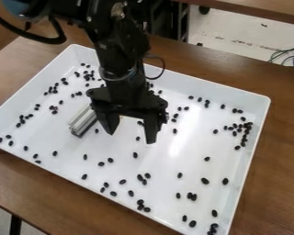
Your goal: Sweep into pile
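My gripper (131, 134) hangs pointing down over the middle of the white tray, its two fingers spread apart with nothing between them. Many small dark beans (205, 181) lie scattered across the tray floor, with a denser cluster near the right wall and loose groups at the upper left and along the front. Just left of the gripper, a pale, ridged metal bar (83, 120) with a dark lower edge rests in the tray, its upper right part hidden behind the gripper. The arm also covers part of the tray's back.
The white tray (257, 137) has raised walls on all sides and stands on a brown wooden table (278, 170). Some cables (289, 56) lie beyond the table at the upper right.
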Available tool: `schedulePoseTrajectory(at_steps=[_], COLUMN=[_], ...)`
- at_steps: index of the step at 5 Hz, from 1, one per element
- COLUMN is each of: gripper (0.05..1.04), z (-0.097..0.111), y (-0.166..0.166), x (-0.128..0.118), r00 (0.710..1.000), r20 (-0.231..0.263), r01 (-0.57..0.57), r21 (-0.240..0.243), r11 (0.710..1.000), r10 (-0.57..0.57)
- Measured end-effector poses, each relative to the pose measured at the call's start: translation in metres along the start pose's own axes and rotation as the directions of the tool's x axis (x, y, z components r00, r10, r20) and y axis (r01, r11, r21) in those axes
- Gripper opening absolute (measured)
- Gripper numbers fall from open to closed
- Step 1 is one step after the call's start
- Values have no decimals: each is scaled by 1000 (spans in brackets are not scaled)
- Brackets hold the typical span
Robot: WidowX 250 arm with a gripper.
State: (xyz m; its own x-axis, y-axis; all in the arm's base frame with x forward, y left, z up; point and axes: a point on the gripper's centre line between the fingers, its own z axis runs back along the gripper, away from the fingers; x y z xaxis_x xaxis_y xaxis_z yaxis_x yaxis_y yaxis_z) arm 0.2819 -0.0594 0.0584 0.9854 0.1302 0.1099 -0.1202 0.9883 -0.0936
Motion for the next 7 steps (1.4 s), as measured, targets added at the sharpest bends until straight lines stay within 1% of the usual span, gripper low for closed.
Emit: schedulePoseTrajectory(at_steps=[1,2,3,4,5,6,7], gripper=[1001,1001,1001,1001,1001,1001,1001], z=[-5,-5,4,-4,-14,-24,-38], y=[1,29,58,76,99,110,106], x=[-4,2,13,27,43,46,45], r00=[1000,999,1000,997,987,973,963], r20=[-19,-26,-22,-10,14,-4,-19], r01=[2,-19,-7,75,159,232,270], r21=[6,36,68,62,29,83,46], r11=[1000,999,998,995,987,969,962], r10=[-2,20,8,-74,-159,-233,-270])
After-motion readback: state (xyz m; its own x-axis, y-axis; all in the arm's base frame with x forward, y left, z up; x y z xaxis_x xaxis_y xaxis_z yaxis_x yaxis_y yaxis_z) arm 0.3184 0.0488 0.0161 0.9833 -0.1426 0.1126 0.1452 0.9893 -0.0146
